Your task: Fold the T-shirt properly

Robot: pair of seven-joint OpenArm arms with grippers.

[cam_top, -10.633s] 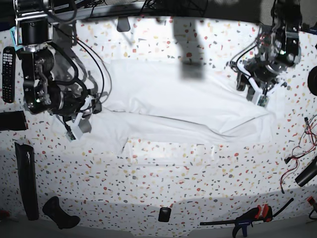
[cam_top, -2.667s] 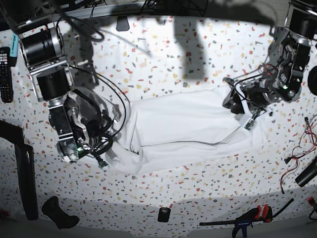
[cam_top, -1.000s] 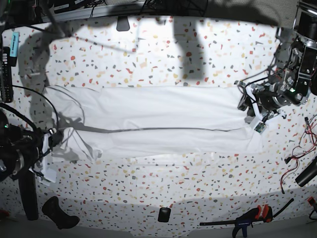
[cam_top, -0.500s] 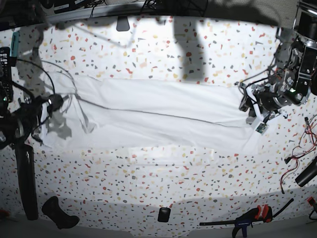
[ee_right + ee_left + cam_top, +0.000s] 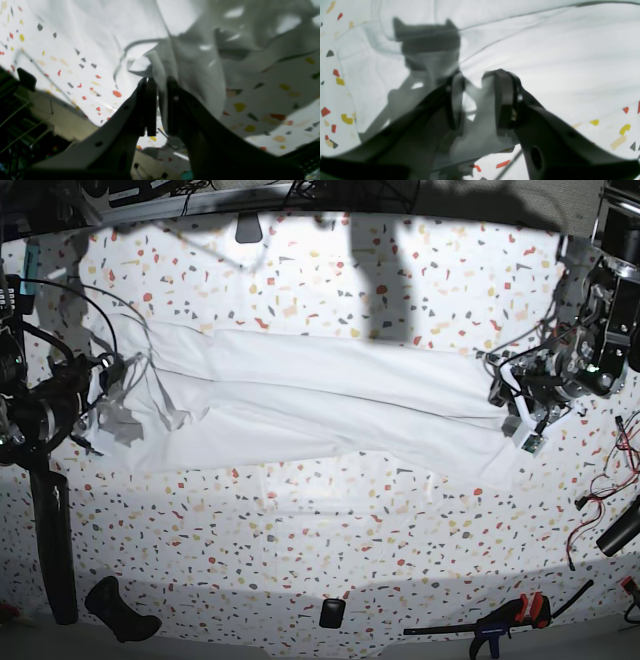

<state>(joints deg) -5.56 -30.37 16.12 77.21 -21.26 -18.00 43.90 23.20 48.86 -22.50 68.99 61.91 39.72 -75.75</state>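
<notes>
T-shirt [image 5: 320, 405] edge pinched btwn right arm's fingers.

You have open speckled table [image 5: 330, 280] along the far side above the T-shirt [image 5: 320, 395], and another bare band in front of it. The stretched cloth spans nearly the whole width between the right gripper [image 5: 105, 375] and the left gripper [image 5: 520, 415], blocking any low crossing. At the near edge, a black-and-red clamp [image 5: 505, 617], a small black block [image 5: 332, 613] and a long black bar [image 5: 55, 545] crowd your margins; red wires [image 5: 600, 500] lie at the left arm's side.
</notes>
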